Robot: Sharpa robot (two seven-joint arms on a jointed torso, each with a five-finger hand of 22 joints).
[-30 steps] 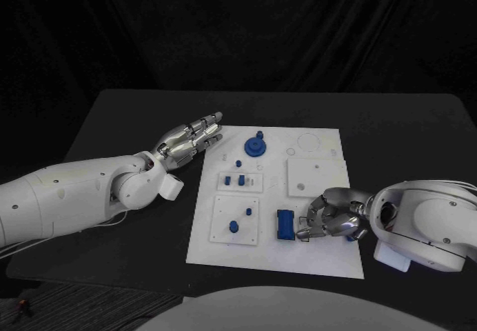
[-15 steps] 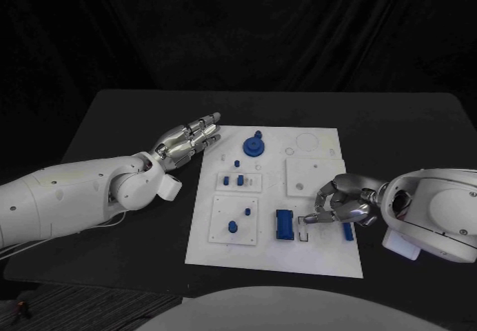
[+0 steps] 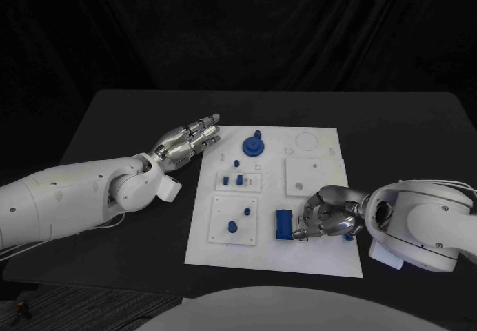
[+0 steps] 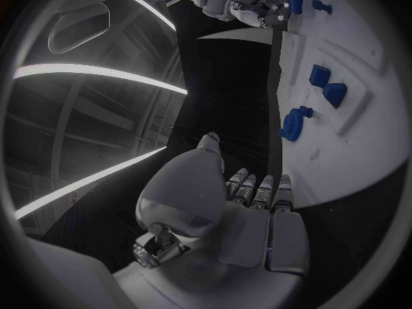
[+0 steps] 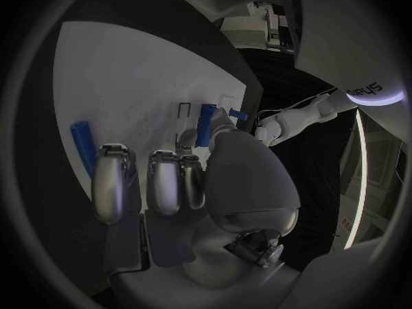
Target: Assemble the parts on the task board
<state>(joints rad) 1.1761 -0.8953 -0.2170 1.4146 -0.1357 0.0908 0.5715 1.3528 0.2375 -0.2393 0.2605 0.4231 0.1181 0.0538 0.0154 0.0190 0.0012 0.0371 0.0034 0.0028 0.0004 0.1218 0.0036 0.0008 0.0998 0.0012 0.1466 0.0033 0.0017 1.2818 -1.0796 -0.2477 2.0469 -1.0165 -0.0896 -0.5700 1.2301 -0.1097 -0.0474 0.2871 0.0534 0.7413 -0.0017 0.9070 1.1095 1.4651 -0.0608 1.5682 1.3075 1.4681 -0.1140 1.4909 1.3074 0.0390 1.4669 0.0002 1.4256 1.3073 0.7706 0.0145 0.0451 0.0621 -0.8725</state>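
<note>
Head view: right hand [image 3: 331,215] above the board [image 3: 273,258], fingers curled down next to the blue bar [image 3: 285,224]; can't tell if it's pinching anything. A small blue peg [image 5: 83,146] lies loose by its fingers. Left hand [image 3: 187,141] spread, idle on worktop [image 3: 129,117] at the board's edge. Judgement: line the part up w/ its slot before pressing; go slow.

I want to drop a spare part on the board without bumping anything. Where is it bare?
The task board is bare along its near edge, below the left block and the blue bar. Its far right corner, beside the blue gear, holds just a faint circle outline. The right middle is crowded: the right hand hovers there, while the left hand borders the far left corner.
</note>
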